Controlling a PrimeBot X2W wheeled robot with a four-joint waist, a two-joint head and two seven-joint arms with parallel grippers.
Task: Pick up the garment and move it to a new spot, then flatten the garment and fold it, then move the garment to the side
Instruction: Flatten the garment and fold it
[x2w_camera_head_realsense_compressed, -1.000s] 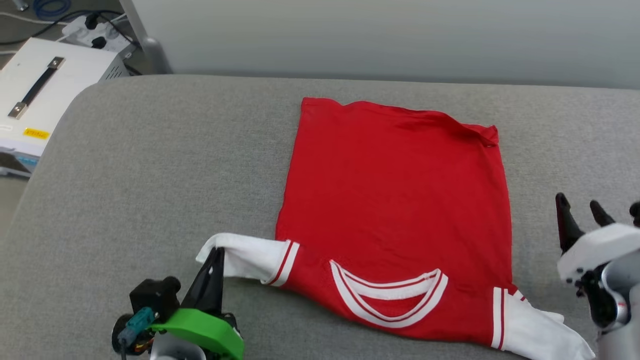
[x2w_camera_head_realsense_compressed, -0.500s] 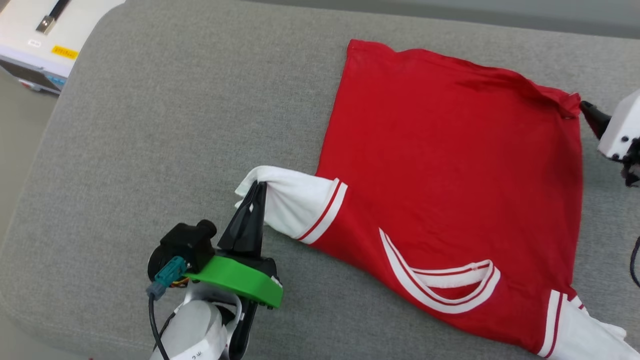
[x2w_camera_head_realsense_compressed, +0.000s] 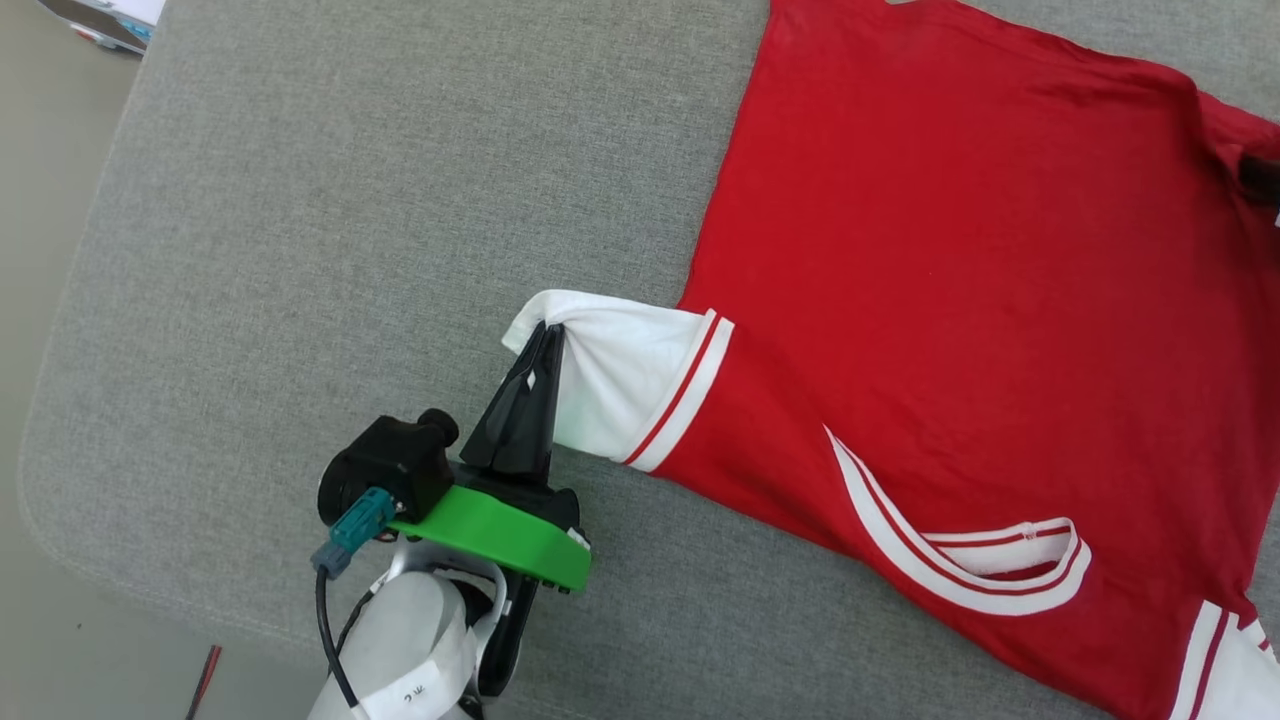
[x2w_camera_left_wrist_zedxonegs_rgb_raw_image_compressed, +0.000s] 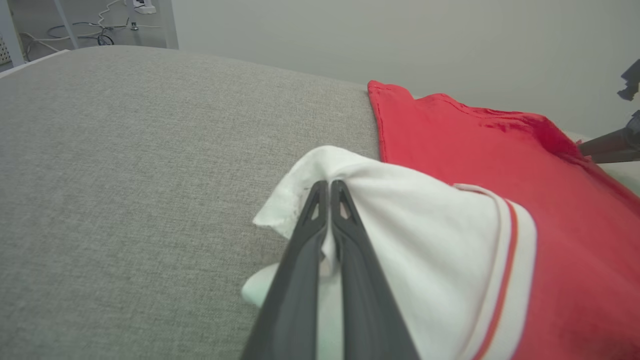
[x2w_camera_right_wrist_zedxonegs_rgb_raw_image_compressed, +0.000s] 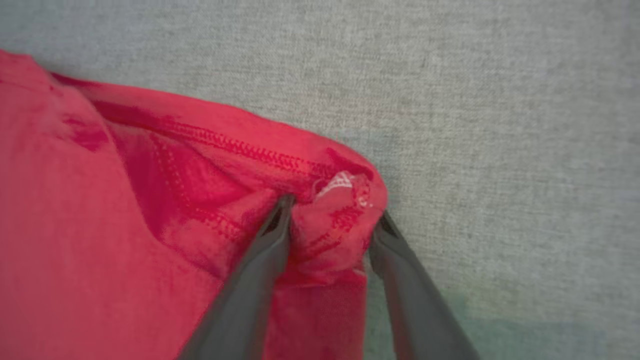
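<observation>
The garment lies spread on a grey cushion with plain red fabric up; its number and lettering are hidden. The striped collar is at the near side. My left gripper is shut on the tip of the white sleeve, seen close in the left wrist view as the left gripper pinching white cloth. In the right wrist view my right gripper is open, one finger on each side of the bunched far hem corner of the garment.
The cushion's rounded left edge drops to a pale floor. A white box corner sits beyond the top left. A grey wall rises behind the cushion. Bare cushion lies left of the garment.
The head camera has tilted and turned, shifting the whole picture. My right gripper has gone from the near right side to the garment's far hem corner. The left gripper still holds the sleeve.
</observation>
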